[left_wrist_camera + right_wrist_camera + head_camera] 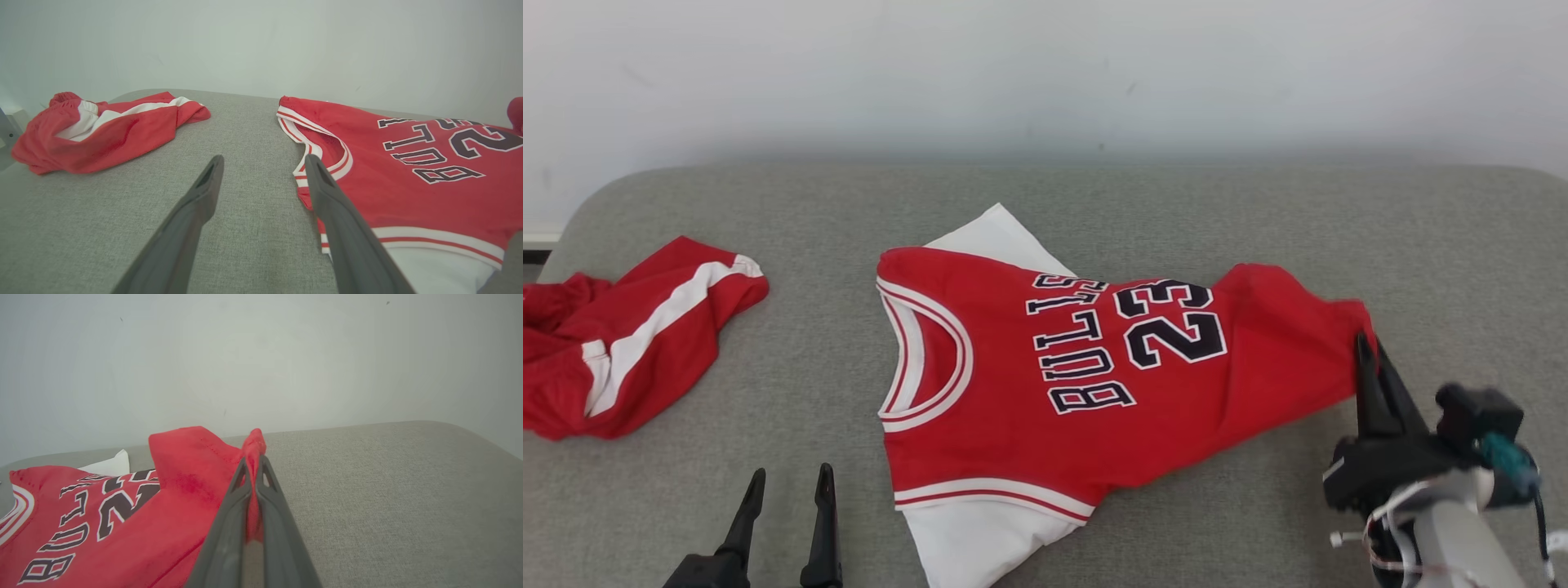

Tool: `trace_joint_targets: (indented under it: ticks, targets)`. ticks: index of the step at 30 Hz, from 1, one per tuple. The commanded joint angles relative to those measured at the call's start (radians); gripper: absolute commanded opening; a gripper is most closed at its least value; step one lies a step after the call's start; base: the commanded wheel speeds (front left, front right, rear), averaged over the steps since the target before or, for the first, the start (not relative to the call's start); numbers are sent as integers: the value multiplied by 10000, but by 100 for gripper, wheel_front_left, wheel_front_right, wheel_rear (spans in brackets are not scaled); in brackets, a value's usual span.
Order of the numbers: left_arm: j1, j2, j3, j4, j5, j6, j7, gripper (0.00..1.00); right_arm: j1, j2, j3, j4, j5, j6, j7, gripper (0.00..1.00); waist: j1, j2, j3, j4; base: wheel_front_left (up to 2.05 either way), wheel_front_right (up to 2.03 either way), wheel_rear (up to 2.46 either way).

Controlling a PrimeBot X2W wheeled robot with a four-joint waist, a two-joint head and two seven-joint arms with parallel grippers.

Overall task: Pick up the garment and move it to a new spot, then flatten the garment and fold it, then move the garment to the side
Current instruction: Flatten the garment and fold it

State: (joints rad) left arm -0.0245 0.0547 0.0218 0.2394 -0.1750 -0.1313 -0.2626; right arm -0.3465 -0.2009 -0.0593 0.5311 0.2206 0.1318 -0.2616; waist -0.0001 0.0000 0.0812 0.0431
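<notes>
The garment (1094, 384) is a red jersey with white sleeves, black "BULLS 23" lettering and a striped neckline, lying across the middle of the grey table (1094, 204). My right gripper (1364, 347) is shut on the jersey's hem at its right end; in the right wrist view the red cloth (192, 477) is pinched between the fingers (229, 522) and lifted a little. My left gripper (788, 486) stands open near the front edge, left of the collar (322, 147), touching nothing; its fingers (192, 208) are spread over bare table.
Red shorts (629, 335) with a white stripe lie crumpled at the table's left end, also in the left wrist view as a red heap (102, 130). A pale wall (1045, 73) rises behind the table. Bare grey surface lies right of the jersey.
</notes>
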Motion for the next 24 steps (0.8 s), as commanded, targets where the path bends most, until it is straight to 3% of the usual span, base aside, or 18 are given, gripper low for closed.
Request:
trace_joint_targets:
  ticks: [1,9,10,11,24]
  targets:
    - [113,-24,41,-16,-35,15,-33,100,661,202,-161,-519,-111,-23,-46,0,1,0,-20,-224,0,0,0]
    - [99,-36,42,18,-45,15,-33,100,2210,803,-821,-1548,-87,-23,-46,0,1,0,19,-456,0,0,0]
    - [91,-35,31,37,-43,15,-33,100,2333,843,-906,-1561,-123,-23,-47,36,1,0,18,-468,0,0,0]
    - [86,-33,26,59,-40,15,-33,100,2433,901,-980,-1576,-165,-23,-47,100,1,0,-6,-481,0,0,0]
    - [389,56,83,129,10,15,-33,100,2950,1279,-1260,-2217,-392,-23,-47,100,1,0,-453,-566,0,0,0]
